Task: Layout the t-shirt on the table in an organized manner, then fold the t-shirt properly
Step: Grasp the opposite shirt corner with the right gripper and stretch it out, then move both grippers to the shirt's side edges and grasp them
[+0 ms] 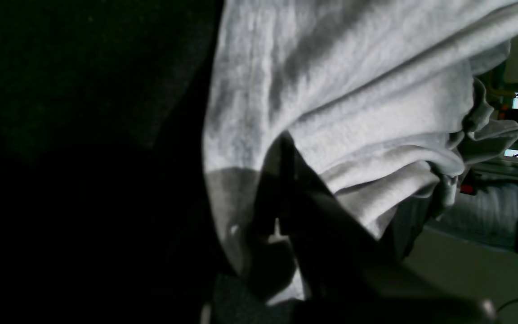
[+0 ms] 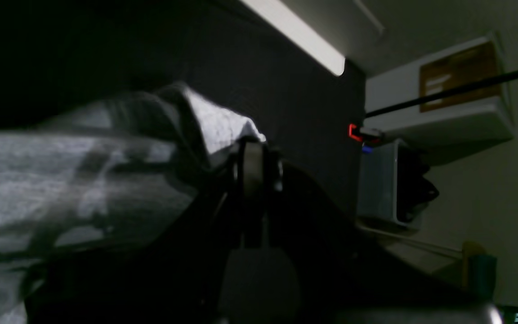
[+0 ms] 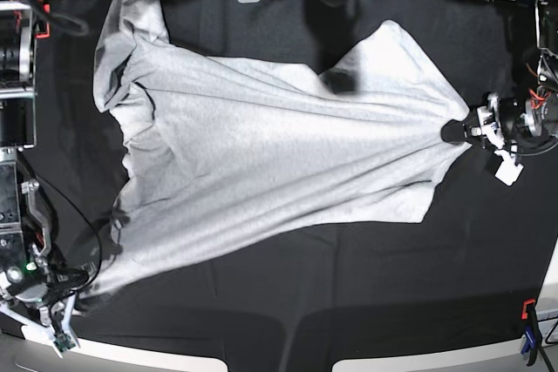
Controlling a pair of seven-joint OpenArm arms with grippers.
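Base view: the t-shirt (image 3: 261, 154) is spread across the bench (image 3: 349, 302), pulled taut between the left claw (image 3: 478, 125) at three o'clock and the right claw (image 3: 74, 298) at seven o'clock, each clenched on fabric. Bunched cloth could be slipped or dragged askew by uneven pulling. No lettering can be read.

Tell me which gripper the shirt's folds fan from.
Left gripper, on the base view's right: the t-shirt gathers to a point there, not at the right gripper.
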